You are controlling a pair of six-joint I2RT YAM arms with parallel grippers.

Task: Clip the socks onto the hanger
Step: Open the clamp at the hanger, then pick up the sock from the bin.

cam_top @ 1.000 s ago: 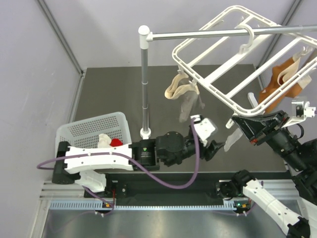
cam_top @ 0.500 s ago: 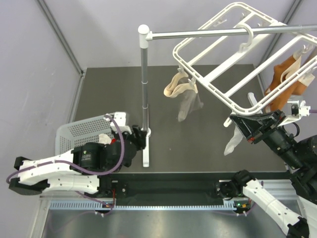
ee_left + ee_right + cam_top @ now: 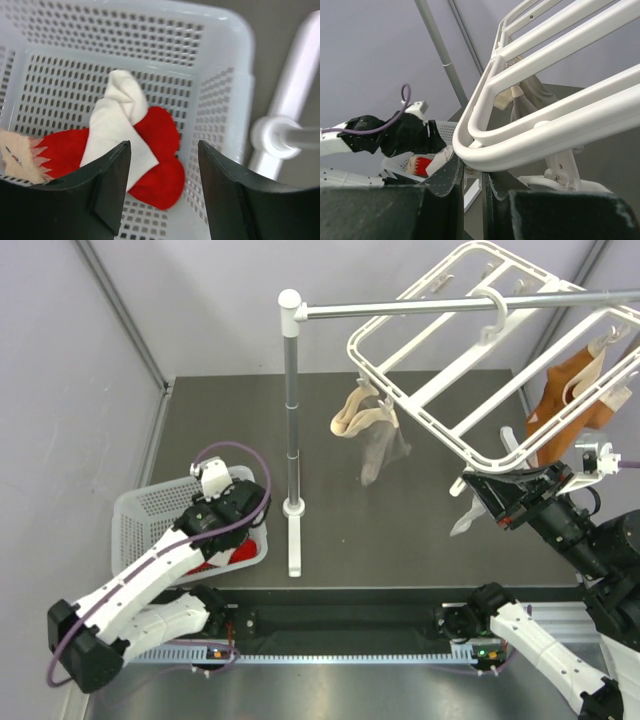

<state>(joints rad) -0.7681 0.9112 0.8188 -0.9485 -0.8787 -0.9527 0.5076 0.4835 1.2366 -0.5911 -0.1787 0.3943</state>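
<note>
Here, the white sock (image 3: 117, 125) lies across the red socks (image 3: 160, 167) in the basket (image 3: 220, 95) on the counter (image 3: 220, 430), and my left hand (image 3: 163, 160) hovers over them, jaws wide and empty. My right hand (image 3: 472, 182) is pinched shut just under the near rim of the hanger (image 3: 530, 125), which hangs tilted from the rail (image 3: 450, 306).

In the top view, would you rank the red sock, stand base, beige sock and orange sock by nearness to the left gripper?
1. Red sock, in basket under left gripper.
2. Stand base, just right.
3. Beige sock, hanging centre.
4. Orange sock, far right.
</note>
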